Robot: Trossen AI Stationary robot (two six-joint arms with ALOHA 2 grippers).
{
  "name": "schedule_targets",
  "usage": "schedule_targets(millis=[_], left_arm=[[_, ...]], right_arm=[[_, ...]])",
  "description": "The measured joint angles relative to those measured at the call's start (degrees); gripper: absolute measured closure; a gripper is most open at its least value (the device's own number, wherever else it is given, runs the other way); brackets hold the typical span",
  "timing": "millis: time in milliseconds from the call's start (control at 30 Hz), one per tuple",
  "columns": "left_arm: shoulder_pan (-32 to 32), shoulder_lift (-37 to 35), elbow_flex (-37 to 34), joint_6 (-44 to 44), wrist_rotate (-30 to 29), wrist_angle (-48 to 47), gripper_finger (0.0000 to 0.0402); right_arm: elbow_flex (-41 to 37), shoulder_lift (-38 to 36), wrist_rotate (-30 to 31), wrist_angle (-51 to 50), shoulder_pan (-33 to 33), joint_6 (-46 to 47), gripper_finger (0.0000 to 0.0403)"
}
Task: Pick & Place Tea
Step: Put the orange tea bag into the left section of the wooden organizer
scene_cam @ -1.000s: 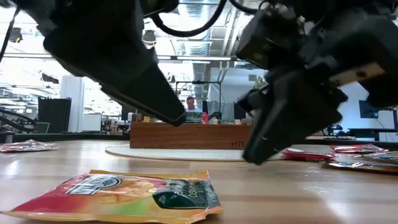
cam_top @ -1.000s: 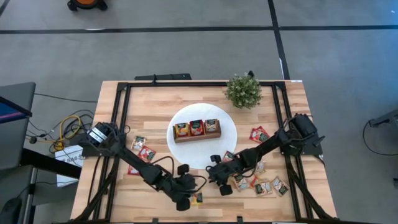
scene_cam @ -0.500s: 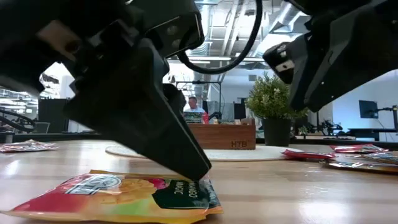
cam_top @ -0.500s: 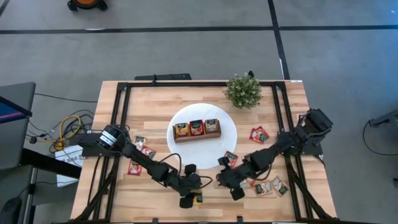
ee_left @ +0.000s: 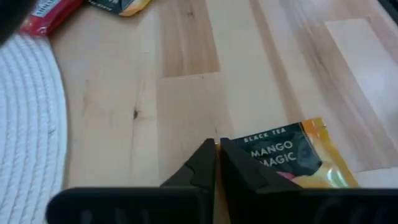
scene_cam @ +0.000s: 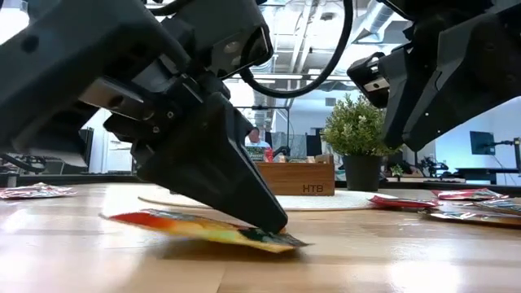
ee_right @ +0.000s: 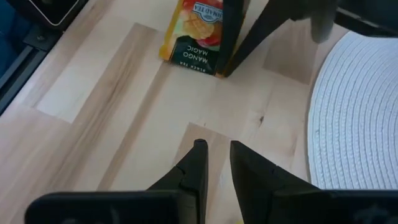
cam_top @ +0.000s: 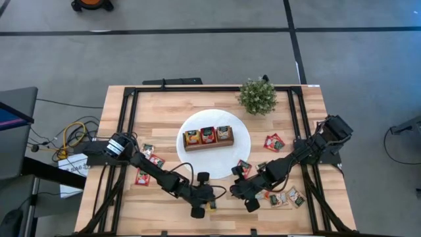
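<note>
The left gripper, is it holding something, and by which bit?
The left gripper pinches the flat yellow-orange paper tea sachet by its dark printed edge, that end on the table. The right gripper holds nothing.

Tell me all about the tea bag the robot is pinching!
The sachet is a flat paper packet, yellow-orange and red with a dark end reading "Black Tea Mango Magic". It sits near the table's front edge, off the white mat. The left tool is shut on its dark end, which rests on the wood while the other end tilts up off it.

Lying near the desk front, yellow-orange mango tea sachet tilting up, pinched at its corner.
</note>
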Motion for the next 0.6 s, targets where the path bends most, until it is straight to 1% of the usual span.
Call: schedule_targets(millis=[67, 133, 233, 333, 433, 533, 600], left_arm=[[-0.18, -0.76, -0.03, 0.00, -1.74, -0.79, 0.0396], [-0.50, -2.50, -0.25, 0.00, -3.80, -3.61, 0.0400], [-1.33, -5.59, -0.56, 0.59, -8.28, -7.70, 0.0401], [-2.65, -9.00, -0.55, 0.64, -14.88, -10.38, 0.0402], [-4.29, -11.27, -0.44, -0.28, -21.59, -12.36, 0.0401], [-5.87, -11.78, -0.46, -1.35, -26.62, -12.36, 0.0401], [-6.89, -12.01, -0.44, -1.67, -30.06, -11.78, 0.0401]], right_arm=[[0.00, 0.00, 0.00, 0.03, 0.00, 0.00, 0.0345], [0.00, 0.00, 0.00, 0.03, 0.00, 0.00, 0.0345], [0.00, 0.00, 0.02, -0.06, 0.00, 0.00, 0.0345], [0.00, 0.03, 0.05, 0.39, 0.00, 0.00, 0.0345], [0.00, 1.03, 0.42, 3.37, -0.22, 0.02, 0.0345], [-0.02, 3.39, 0.22, 8.44, -0.75, 0.46, 0.0345], [-0.03, 5.48, 0.30, 11.89, -1.36, 2.42, 0.0345]])
